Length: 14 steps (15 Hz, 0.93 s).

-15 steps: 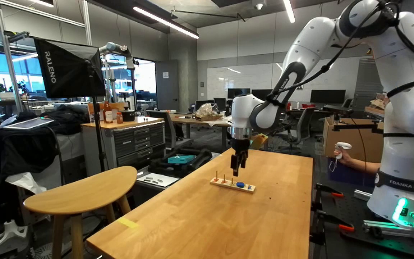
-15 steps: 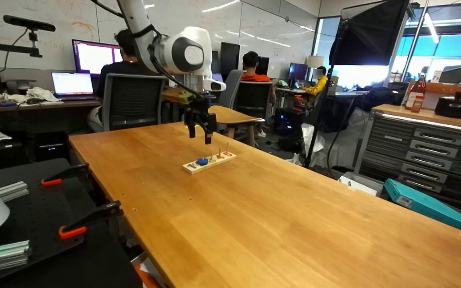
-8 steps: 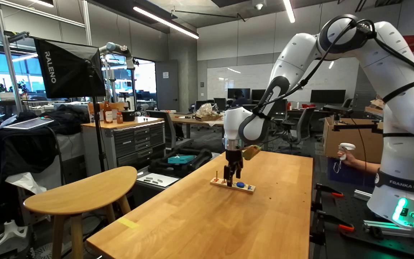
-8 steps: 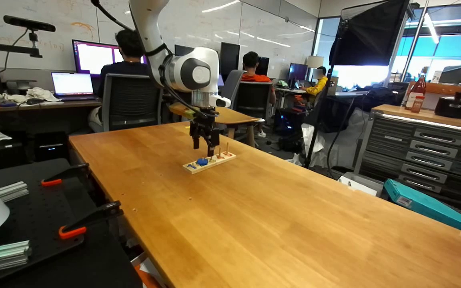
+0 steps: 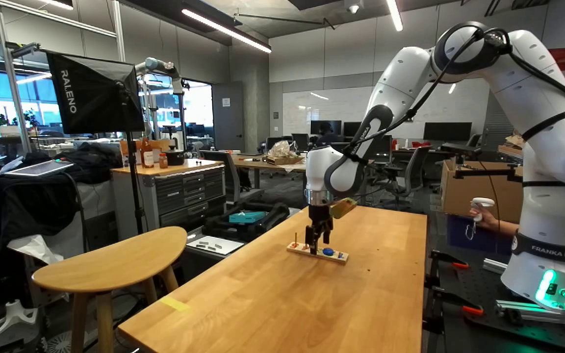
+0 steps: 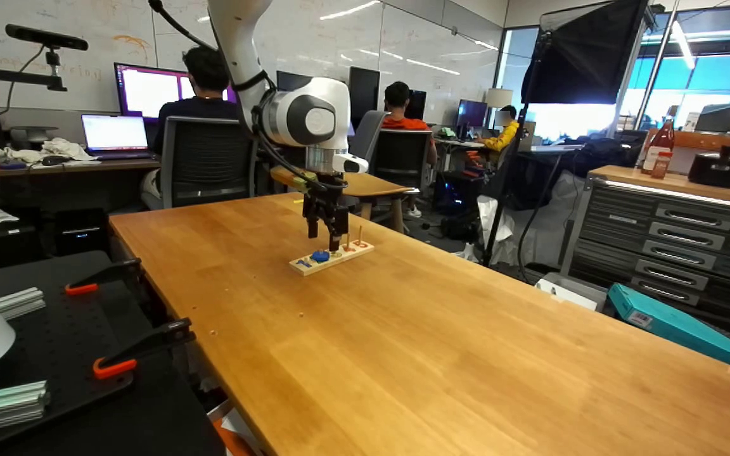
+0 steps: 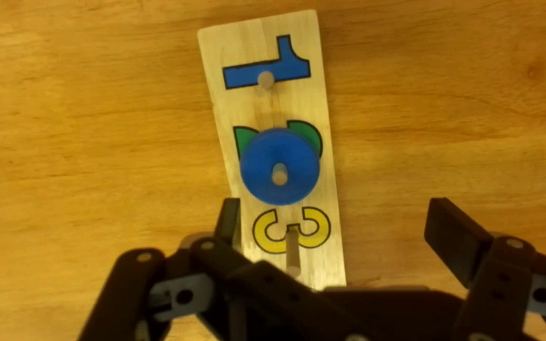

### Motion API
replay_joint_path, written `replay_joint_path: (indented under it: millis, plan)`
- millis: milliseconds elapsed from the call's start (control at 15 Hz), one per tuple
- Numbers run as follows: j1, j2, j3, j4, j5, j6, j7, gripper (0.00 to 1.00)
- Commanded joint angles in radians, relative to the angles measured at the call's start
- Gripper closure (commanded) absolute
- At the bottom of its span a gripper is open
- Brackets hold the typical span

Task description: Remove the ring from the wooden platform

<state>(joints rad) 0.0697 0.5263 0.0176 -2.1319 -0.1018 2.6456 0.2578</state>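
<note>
Fingers are held wide apart, with nothing gripped; between them a strip of board, the tall peg by the yellow 3 and some table can be seen. With twelve o'clock taken as the top of the wrist view, one finger is set at nine o'clock, at the board's long edge; whether wood is touched cannot be told. The other is set at three, well apart from the board. The ring is seated on the board, around a peg, with a green figure partly covered by it; the blue 1 is found at twelve o'clock from it, the 3 at six. From the middle of the gripper, the ring is offset toward ten. In both exterior views one fingertip is seen low at the board, near the ring.

The approach is judged to be the step in hand: the ring has not yet been grasped, and the removal itself is not begun. For the next move, a shift toward ten seems to be called for, so that the ring is brought between the fingers, at nine and three, before they are closed. If closing were done from here, the tall peg would probably be caught instead. Once the ring is held, a straight lift along its peg is advised, since the hole could be bound by a tilt.
</note>
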Motion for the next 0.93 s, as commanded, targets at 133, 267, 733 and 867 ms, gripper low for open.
replay_joint_path:
  millis: [133, 267, 733, 867]
  plan:
    - [0.034, -0.004, -0.051, -0.018, 0.002, 0.006, 0.002, 0.0]
    - [0.033, 0.001, -0.053, -0.017, 0.001, 0.006, -0.006, 0.26]
    - [0.029, -0.005, -0.048, -0.018, 0.013, -0.004, -0.009, 0.81]
    - [0.027, -0.011, -0.049, -0.016, 0.015, -0.018, -0.008, 0.82]
